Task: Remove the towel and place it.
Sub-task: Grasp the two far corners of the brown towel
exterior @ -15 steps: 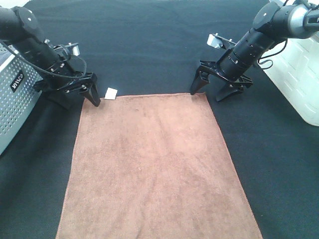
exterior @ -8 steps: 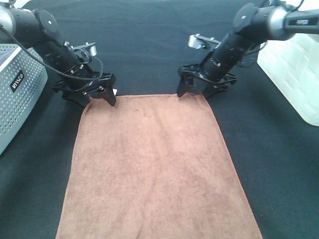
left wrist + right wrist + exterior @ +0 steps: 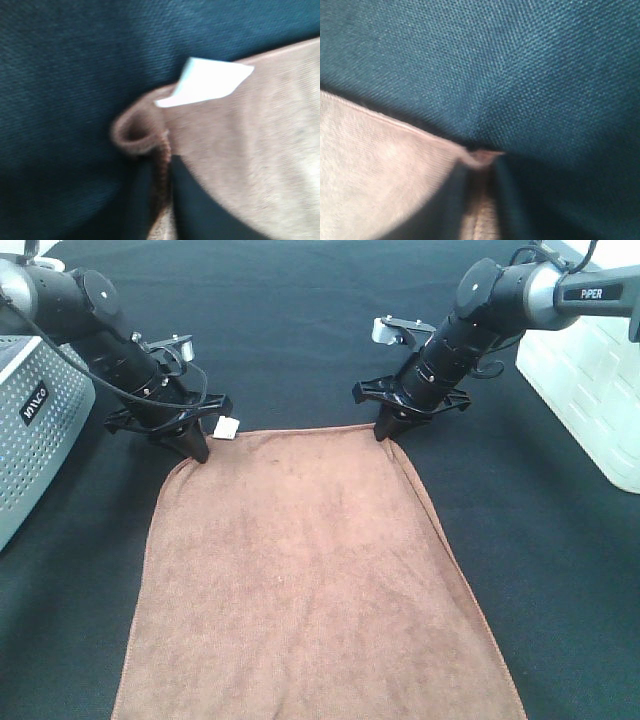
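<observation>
Far corners now pinched
The left gripper (image 3: 199,451) and right gripper (image 3: 383,433) have clamped onto the towel (image 3: 310,580), puckering its edge.

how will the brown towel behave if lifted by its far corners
Probably floppy: the towel curls where the left gripper pinches it. Likely to sag between it and the right gripper, dragging on the black cloth.
</observation>
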Robot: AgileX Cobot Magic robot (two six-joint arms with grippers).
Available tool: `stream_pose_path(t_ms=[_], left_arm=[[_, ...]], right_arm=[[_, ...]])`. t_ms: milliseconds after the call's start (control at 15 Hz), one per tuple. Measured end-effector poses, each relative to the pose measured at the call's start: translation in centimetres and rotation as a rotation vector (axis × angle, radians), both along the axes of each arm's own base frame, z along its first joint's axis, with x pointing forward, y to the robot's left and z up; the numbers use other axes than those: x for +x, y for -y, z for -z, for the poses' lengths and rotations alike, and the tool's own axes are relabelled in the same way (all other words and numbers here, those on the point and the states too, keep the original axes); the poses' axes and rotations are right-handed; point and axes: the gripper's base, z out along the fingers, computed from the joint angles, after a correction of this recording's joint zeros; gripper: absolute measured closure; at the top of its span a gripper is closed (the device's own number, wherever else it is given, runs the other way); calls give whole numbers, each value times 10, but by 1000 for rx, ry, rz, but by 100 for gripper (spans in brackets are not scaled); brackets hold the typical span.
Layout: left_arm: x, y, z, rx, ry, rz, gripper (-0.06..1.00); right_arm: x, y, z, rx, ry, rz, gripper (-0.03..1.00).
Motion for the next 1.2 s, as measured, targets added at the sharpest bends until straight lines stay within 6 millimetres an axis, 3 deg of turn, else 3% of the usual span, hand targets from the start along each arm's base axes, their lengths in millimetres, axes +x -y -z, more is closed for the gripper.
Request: stream_pose_path(t_ms=[67, 533, 800, 1200], left_arm=[[0, -1, 0, 9, 3, 4, 94], [2, -2, -4, 47, 60, 63, 94], [14, -2, -34, 61, 200, 59, 94], [42, 0, -82, 46, 439, 30, 94]], right_arm=[[0, 0, 1, -6, -2, 6, 97], [1, -1, -11, -38, 58, 0, 97], [6, 0, -32, -86, 166, 21, 97], [34, 0, -79, -84, 419, 60, 97]])
